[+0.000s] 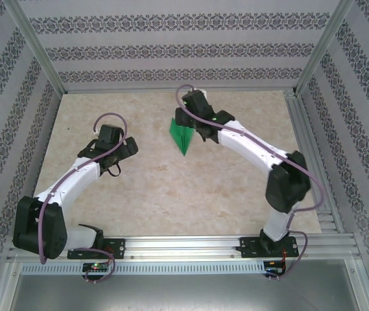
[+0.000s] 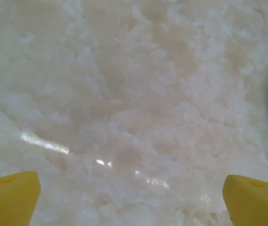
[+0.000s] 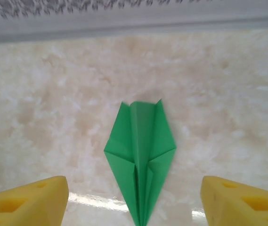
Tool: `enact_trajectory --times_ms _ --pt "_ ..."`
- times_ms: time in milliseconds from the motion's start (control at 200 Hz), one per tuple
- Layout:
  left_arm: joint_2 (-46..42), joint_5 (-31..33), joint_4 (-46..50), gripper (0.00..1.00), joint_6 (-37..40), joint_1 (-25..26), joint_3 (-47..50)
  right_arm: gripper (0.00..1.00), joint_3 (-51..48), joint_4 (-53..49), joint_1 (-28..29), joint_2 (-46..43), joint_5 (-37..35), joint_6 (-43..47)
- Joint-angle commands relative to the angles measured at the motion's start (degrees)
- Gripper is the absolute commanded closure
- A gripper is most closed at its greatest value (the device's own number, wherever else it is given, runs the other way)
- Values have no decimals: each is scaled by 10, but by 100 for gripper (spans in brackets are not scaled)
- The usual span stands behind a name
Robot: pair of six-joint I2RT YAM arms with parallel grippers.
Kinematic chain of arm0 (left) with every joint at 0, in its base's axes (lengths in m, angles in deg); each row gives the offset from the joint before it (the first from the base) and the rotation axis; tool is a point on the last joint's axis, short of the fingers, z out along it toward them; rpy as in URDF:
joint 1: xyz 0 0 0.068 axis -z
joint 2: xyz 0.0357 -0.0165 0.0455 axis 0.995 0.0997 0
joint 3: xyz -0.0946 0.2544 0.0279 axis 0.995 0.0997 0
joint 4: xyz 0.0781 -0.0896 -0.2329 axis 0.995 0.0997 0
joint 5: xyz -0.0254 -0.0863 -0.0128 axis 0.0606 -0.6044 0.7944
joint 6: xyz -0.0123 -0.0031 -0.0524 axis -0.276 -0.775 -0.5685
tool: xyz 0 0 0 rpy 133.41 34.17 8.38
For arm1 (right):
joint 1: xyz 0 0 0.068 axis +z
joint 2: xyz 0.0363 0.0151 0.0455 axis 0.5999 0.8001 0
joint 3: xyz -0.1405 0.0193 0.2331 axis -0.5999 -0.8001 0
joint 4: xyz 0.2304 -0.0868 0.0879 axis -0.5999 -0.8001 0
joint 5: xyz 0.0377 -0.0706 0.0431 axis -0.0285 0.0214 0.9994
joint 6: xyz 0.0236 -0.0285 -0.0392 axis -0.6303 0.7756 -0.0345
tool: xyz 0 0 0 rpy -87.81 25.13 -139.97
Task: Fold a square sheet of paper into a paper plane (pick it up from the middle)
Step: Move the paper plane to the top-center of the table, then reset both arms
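The paper plane (image 3: 141,155) is seen lying flat on the marbled tabletop (image 1: 145,188), toward its far middle, below the widely spread right fingers (image 3: 30,200) and untouched by them. The left fingers (image 2: 9,195) are likewise spread wide above bare tabletop.

A lab test cell: aluminium frame (image 1: 38,48), patterned walls (image 1: 171,52), marble-look table (image 1: 158,188).

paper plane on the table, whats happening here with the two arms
A folded green paper plane lies flat on the marble-look table, held by nothing. The right gripper is well above its wide end, jaws open, both fingers clear of the paper. The left gripper, also open, is over bare table off to the plane's left.
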Motion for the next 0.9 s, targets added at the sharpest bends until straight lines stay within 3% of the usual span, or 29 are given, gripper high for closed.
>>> enact_trajectory --times_ms 0,125,280,425,709,899 --pt "-30 43 17 0 30 -11 -27 16 -76 60 -22 -73 -74 33" --pt "-55 92 2 0 47 -22 -21 2 -194 147 -59 -184 -149 66" --pt "-94 136 -61 0 71 -47 31 2 -334 234 -140 -298 -162 88" --pt "-132 150 -141 0 122 -70 92 2 -432 271 -218 -345 -173 95" --pt "-102 83 -324 0 232 -97 183 2 -577 420 -330 -310 -118 139" --pt "-60 18 -477 0 320 -103 241 2 -618 546 -342 -247 -41 172"
